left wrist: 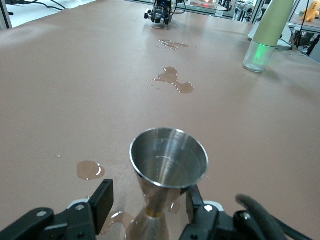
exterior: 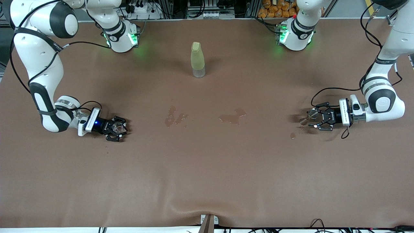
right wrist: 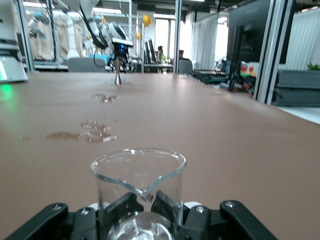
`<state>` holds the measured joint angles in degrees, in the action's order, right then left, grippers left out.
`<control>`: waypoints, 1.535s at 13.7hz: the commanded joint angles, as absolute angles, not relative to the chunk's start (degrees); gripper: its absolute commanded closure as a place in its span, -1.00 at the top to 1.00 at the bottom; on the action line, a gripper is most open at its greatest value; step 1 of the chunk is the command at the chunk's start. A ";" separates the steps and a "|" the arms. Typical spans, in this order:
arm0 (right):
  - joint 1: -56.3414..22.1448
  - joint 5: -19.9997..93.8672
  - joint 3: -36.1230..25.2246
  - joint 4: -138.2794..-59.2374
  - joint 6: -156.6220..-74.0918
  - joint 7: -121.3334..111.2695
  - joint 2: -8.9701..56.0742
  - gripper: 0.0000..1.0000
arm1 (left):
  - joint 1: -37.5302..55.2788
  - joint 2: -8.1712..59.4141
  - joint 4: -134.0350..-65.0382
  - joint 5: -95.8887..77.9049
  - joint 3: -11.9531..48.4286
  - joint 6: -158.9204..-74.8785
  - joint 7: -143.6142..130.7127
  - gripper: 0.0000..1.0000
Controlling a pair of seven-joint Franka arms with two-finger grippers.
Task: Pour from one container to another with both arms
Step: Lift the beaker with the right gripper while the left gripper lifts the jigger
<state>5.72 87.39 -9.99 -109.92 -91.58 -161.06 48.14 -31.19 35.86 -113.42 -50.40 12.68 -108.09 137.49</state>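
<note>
- The left wrist view showed the left gripper closing around a steel jigger.
- The right gripper held a glass beaker.
- Both arms reached low, well apart, nearer the front camera than the bottle.

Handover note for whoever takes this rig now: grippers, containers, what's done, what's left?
Left gripper: low at the left arm's end of the table, around a steel jigger standing upright; grip not confirmed.
Right gripper: low at the right arm's end, around a glass beaker; also not confirmed.
Bottle stands untouched mid-table, near the bases.
Puddles on the table between the arms.
Done: both containers reached. Left: lift, bring together, pour; which one receives is unclear.
</note>
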 commanded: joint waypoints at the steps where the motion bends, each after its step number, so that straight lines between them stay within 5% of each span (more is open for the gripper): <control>1: 4.75 88.51 -10.28 -110.74 -89.30 -170.44 46.68 -1.00 | -30.76 36.65 -113.47 -52.29 12.74 -109.33 138.96 0.29; 7: 3.87 86.23 -10.46 -111.09 -83.59 -159.45 38.25 -1.00 | -30.59 36.74 -113.12 -52.29 12.66 -109.51 139.04 -0.02; 13: 3.87 83.50 -10.46 -111.18 -82.00 -145.13 26.74 -1.00 | -30.23 36.12 -112.76 -51.68 12.66 -110.30 139.04 -0.69; 18: 3.52 82.44 -10.55 -111.27 -78.58 -132.56 19.17 -1.00 | -28.75 34.98 -111.28 -51.68 13.44 -110.21 138.52 -1.00; 21: 3.52 82.44 -10.63 -111.18 -78.40 -129.04 16.53 -1.00 | -28.48 34.72 -108.99 -52.47 17.56 -110.21 137.90 -1.00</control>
